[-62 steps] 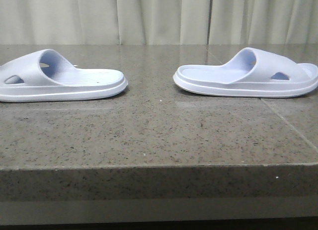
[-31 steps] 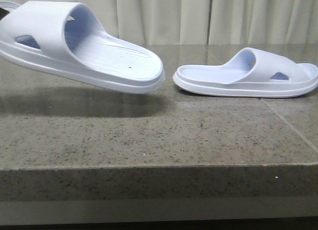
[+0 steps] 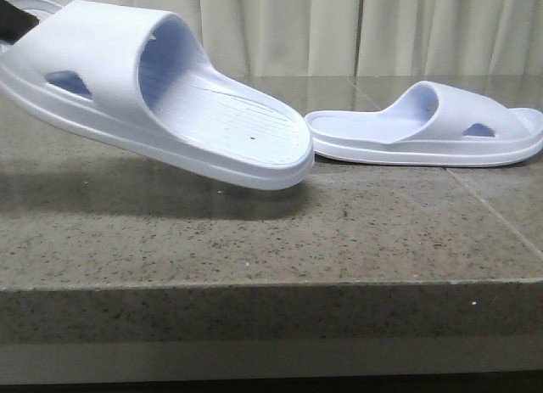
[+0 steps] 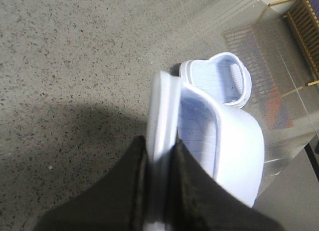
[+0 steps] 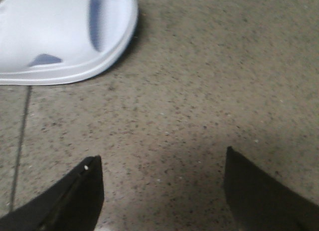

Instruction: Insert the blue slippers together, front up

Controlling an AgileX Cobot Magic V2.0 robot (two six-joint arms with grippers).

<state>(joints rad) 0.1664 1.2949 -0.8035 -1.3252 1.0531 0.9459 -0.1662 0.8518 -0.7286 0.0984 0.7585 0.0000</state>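
Observation:
Two pale lavender-blue slippers. One slipper [image 3: 161, 96] hangs above the stone table, tilted, strap end high at the left, open heel end low at the middle. My left gripper [image 4: 160, 151] is shut on its sole edge at the strap end; the held slipper [image 4: 224, 141] shows at the lower middle and right of the left wrist view, and the gripper shows as a dark bit in the front view [image 3: 13, 19]. The other slipper [image 3: 428, 131] lies flat at the right, also in the left wrist view [image 4: 222, 79] and the right wrist view [image 5: 60, 36]. My right gripper [image 5: 163, 155] is open and empty above bare table beside it.
The speckled stone table [image 3: 271, 232] has its front edge [image 3: 271, 283] close to the camera. Curtains [image 3: 280, 28] hang behind. A seam [image 3: 492, 210] runs across the table at the right. Beyond the far table edge there is floor and wooden furniture [image 4: 304, 21].
The left slipper has been lifted off the table, tilted, and carried right. Its heel end now reaches the lying slipper's near end. The right slipper has not moved.

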